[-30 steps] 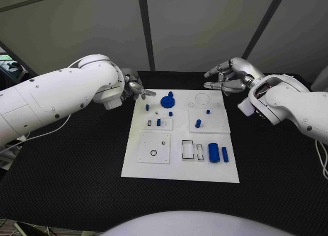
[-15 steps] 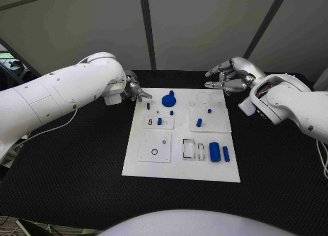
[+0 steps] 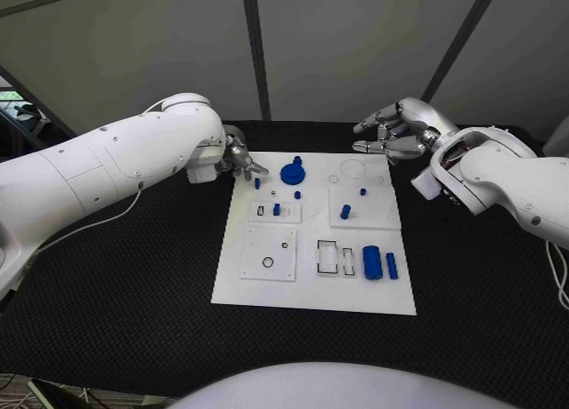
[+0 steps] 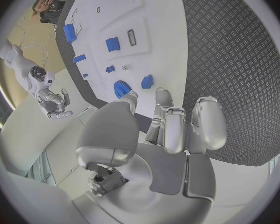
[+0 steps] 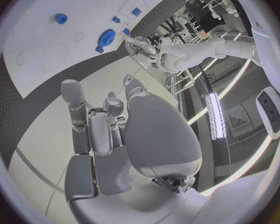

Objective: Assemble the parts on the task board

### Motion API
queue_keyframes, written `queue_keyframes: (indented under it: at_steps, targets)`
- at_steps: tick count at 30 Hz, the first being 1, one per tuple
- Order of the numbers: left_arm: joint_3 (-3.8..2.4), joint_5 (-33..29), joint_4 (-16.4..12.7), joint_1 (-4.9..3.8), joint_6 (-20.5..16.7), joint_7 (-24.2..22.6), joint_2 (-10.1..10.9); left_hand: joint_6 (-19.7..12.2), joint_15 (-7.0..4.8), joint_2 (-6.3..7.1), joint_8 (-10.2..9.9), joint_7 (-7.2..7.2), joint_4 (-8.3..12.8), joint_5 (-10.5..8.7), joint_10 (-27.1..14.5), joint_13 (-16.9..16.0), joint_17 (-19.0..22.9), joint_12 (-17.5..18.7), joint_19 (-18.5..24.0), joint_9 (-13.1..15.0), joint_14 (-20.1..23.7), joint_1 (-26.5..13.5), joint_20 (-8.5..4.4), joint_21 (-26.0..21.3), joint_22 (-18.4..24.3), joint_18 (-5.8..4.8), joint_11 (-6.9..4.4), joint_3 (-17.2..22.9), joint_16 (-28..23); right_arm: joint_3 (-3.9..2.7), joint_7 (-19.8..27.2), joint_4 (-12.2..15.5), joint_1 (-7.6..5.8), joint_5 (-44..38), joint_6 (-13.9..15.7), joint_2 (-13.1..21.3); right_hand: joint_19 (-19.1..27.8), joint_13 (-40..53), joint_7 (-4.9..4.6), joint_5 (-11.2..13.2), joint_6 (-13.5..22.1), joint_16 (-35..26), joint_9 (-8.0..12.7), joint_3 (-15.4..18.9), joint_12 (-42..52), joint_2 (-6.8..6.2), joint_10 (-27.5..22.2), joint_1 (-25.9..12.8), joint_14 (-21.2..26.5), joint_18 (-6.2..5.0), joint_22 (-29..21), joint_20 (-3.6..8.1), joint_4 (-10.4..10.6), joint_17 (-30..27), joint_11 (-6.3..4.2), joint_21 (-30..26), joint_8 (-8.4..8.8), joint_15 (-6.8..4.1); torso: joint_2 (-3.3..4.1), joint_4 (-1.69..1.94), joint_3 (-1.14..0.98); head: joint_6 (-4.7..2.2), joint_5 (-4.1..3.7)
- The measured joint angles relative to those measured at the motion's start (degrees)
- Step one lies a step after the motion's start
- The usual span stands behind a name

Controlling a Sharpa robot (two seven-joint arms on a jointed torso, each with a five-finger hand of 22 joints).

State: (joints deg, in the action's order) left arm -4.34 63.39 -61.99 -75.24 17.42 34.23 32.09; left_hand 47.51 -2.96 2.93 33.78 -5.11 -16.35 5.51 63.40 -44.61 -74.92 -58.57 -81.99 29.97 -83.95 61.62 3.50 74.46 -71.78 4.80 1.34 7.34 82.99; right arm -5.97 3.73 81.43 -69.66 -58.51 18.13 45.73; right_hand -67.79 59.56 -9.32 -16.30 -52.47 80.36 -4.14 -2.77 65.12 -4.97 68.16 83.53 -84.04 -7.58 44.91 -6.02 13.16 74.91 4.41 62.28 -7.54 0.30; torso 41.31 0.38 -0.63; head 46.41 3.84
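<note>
Left robot hand (image 3: 239, 159): it hovers at the far-left corner of the white rectangular task board (image 3: 312, 294), fingers loosely apart, holding nothing; I judge it is placed there to reach a part near it.
Nearest parts: a small blue peg (image 3: 256, 182) stands just beside the fingertips; a blue toothed gear wheel (image 3: 292, 176) lies near it, a little more to the middle of the board.
Right robot hand (image 3: 389, 136): it hangs over the far-right corner of the board, fingers spread and empty, near a round outline drawn on the plate; it looks to be waiting.
Other parts: a short blue cylinder (image 3: 370, 262) and a thin blue bar (image 3: 392, 267) lie side by side near the right edge, beside empty rectangular slots; probably they are set there for later steps.
Tabletop: a black textured mat (image 3: 112, 307) carries the board in the middle.
Writing: no label or brand can be read on the board or the parts.
Progress: most parts seem not yet assembled.
</note>
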Motion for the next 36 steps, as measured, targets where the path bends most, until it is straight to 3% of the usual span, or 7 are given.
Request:
queue_keyframes:
  at_steps: [36]
  targets:
    - [0.03,1.27,0.05,0.04,1.96,-0.48,-0.42,1.85,0.00,-1.96,1.77,0.62,0.95,0.00,0.63,-0.17,0.00,-0.62,-0.42,-0.31,0.00,3.02,-0.43,0.44,-0.89,0.00,-0.62,-1.26,0.00,0.00,0.01,-0.32,0.00,0.00,-0.35,-0.36,0.00,0.01,0.00,-0.21,0.00,0.00,0.00,0.00,0.00,0.00,0.00,0.00,0.00,0.00,-0.05,0.00,0.00,-0.01,0.00,0.00,0.00,0.00,-0.07,0.06,-0.04,0.46,-0.19]
